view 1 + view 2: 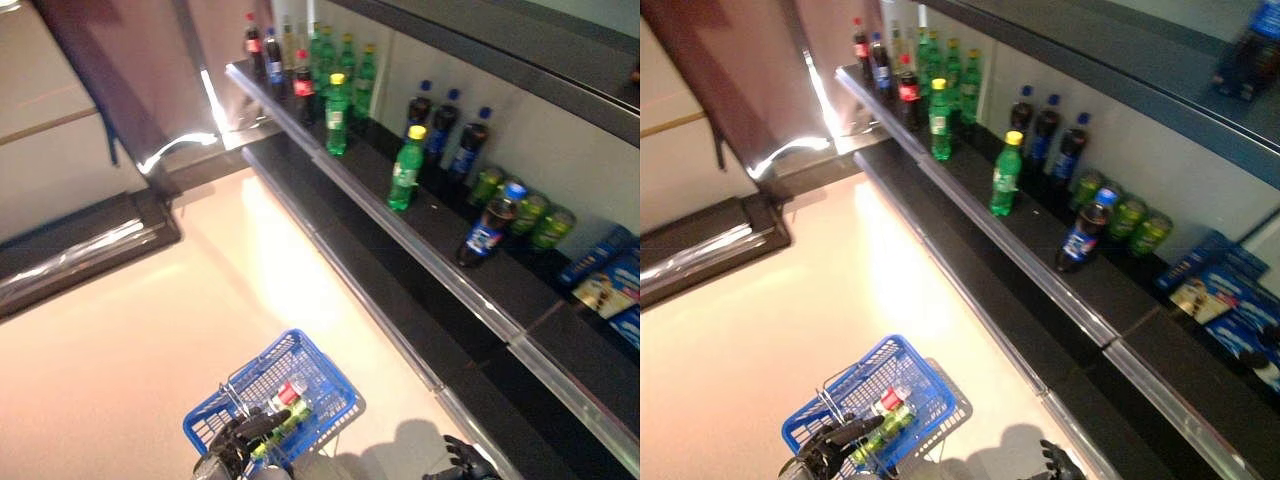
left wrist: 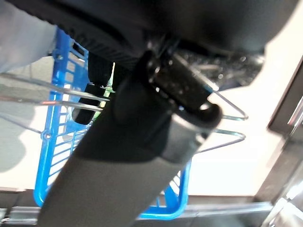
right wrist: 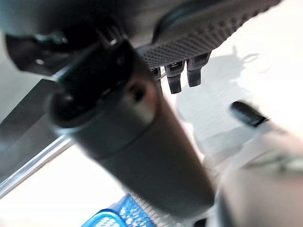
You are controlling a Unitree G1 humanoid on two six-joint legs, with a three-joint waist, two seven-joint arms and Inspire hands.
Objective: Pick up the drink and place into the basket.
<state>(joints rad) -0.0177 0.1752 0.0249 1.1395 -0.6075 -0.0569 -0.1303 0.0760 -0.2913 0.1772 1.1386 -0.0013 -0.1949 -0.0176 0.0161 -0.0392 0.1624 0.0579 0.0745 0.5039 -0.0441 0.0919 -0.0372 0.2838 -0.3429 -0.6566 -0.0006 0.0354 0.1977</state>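
A blue plastic basket (image 1: 335, 385) hangs low over the pale floor, close in front of me. My left hand (image 1: 232, 442) has its fingers curled round the basket's wire handles (image 2: 222, 116). Inside the basket lies a clear bottle with a red label (image 1: 287, 402), tipped on its side; it also shows in the right eye view as the bottle (image 1: 885, 413). My right hand (image 1: 466, 462) hangs at the lower edge beside the shelf base, holding nothing, its fingers (image 3: 181, 78) relaxed. The basket's blue mesh (image 2: 52, 151) shows past the left thumb.
A long dark shelf (image 1: 450, 270) runs along my right. On it stand green bottles with yellow caps (image 1: 406, 168), a dark cola bottle with a blue cap (image 1: 487, 232), green cans (image 1: 530, 215) and blue boxes (image 1: 608, 282). A dark platform (image 1: 80, 250) lies at the left.
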